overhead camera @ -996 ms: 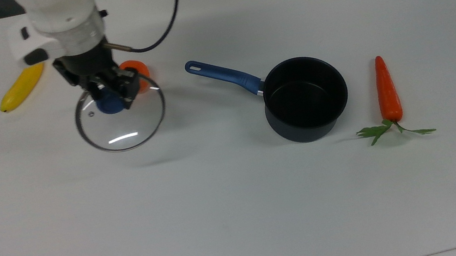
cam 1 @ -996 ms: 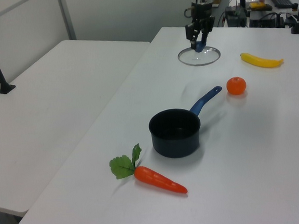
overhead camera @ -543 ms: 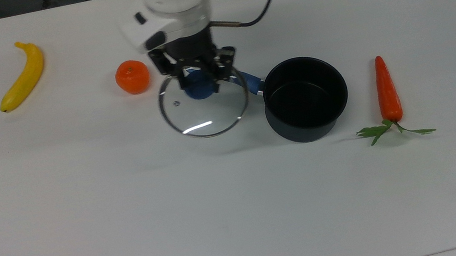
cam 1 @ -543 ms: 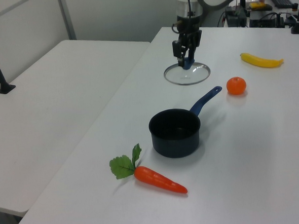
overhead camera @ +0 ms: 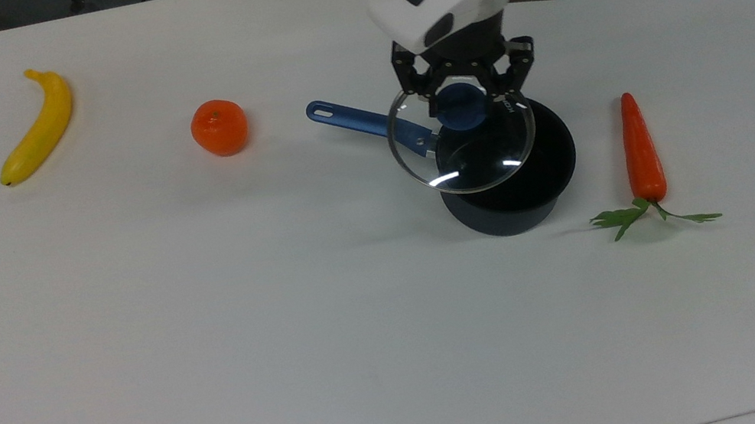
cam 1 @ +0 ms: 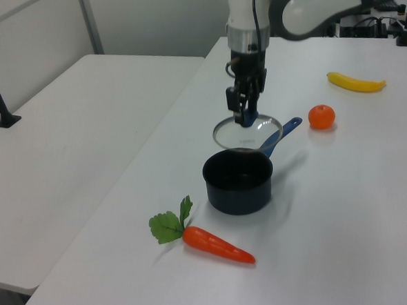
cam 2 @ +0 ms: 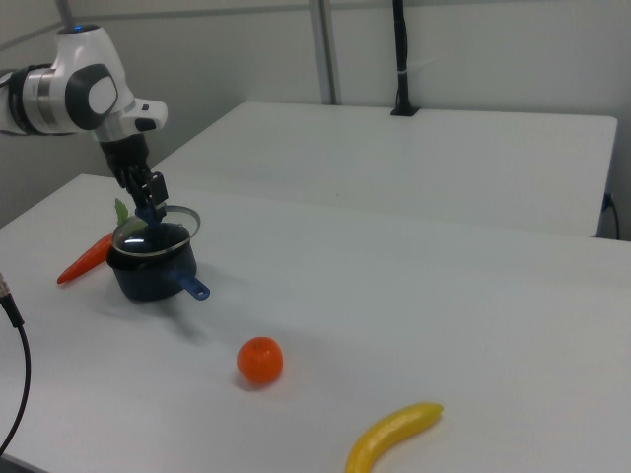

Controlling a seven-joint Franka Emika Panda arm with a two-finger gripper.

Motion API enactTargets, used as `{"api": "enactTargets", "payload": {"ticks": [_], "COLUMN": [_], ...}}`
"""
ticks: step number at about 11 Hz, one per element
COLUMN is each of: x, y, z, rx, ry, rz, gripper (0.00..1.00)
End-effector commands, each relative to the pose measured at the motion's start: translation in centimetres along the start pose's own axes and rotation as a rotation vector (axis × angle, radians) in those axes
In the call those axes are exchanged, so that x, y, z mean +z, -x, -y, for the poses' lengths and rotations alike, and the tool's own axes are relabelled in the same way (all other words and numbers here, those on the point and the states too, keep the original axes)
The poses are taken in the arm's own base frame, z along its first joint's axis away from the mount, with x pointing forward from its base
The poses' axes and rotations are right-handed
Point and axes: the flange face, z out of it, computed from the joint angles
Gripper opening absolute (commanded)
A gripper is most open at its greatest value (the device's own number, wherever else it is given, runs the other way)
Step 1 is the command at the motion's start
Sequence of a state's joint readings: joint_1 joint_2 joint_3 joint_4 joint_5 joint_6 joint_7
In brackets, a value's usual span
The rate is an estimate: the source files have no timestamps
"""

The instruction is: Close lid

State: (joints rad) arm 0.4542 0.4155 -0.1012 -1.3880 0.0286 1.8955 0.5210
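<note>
Top view shows the round clear glass lid with a thin metal rim (overhead camera: 464, 147) hanging in the air from its blue central knob (overhead camera: 460, 106), which sits between the black jaws of the white arm's gripper (overhead camera: 470, 99); the jaws are clamped on that knob from either side. The lid overlaps the near-handle part of the dark round pot with a blue handle (overhead camera: 538, 195), covering part of the pot's mouth and the root of the handle, and it is off-centre toward the top view's left. In the left view the lid (cam 1: 247, 131) hangs level just above the pot (cam 1: 238, 182), apart from its rim, with the gripper (cam 1: 245, 112) straight over it. The right view shows the lid (cam 2: 158, 227) over the pot (cam 2: 150, 272) as well, under the gripper (cam 2: 150, 200). On the white table (overhead camera: 293, 351) lie an orange carrot with green leaves (overhead camera: 641, 152) near the pot on the top view's right, a round orange fruit (overhead camera: 219, 127) and a yellow banana (overhead camera: 37, 133) well apart on the top view's left.
</note>
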Motion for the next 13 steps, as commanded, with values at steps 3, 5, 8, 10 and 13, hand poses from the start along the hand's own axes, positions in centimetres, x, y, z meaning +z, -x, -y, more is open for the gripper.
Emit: {"api": "enactTargets", "payload": {"ticks": [3,5,8,10,13], "x": [2.3,3.1,4.3,5.1,5.2], "y": [-0.2,0.5,1.1,1.1,1.0], "z": [3.1,4.3,5.8,6.1,6.2], "rx": [0.013,-0.004,-0.009,-0.013,-0.013], "ry": [-0.003,0.0,0.003,0.004,-0.003], "rz": [-0.064,-0.056,-0.057,-0.06,-0.074], "gripper": [0.45,0.45,0.45,0.45,0.45]}}
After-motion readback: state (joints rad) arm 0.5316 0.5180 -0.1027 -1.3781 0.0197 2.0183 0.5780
